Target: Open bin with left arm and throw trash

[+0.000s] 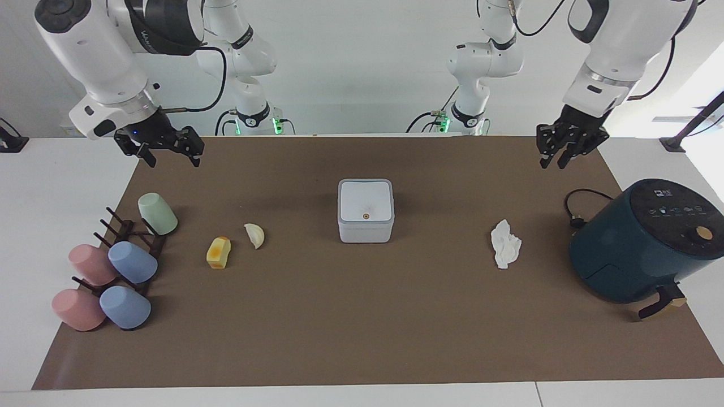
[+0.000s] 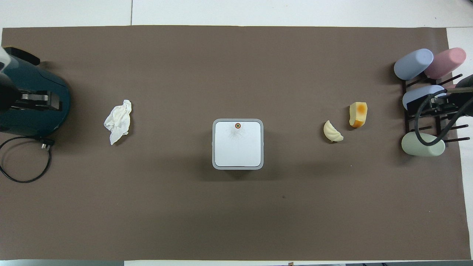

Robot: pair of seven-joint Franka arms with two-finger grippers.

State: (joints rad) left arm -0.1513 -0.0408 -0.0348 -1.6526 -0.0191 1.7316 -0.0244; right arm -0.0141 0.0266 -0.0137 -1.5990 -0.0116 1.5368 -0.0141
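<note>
Nothing was done yet: the bin point(image 1: 365, 210) sat lid-down mid-worktop, sponge chunk point(image 1: 218, 252), cream wedge point(image 1: 255, 234) and tissue point(image 1: 505, 243) lay loose beside it, left gripper point(image 1: 559, 160) hung empty, jaws narrowed, right gripper point(image 1: 168, 157) waited, jaws spread.

Robotics lab: twin white arms point(image 1: 102, 62) at a brown-matted table point(image 1: 362, 333)

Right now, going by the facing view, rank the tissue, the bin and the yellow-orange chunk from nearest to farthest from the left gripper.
From the left gripper:
1. Tissue, toward the left arm's end.
2. Bin, mid-table, lid shut.
3. Yellow-orange chunk, toward the right arm's end.
</note>
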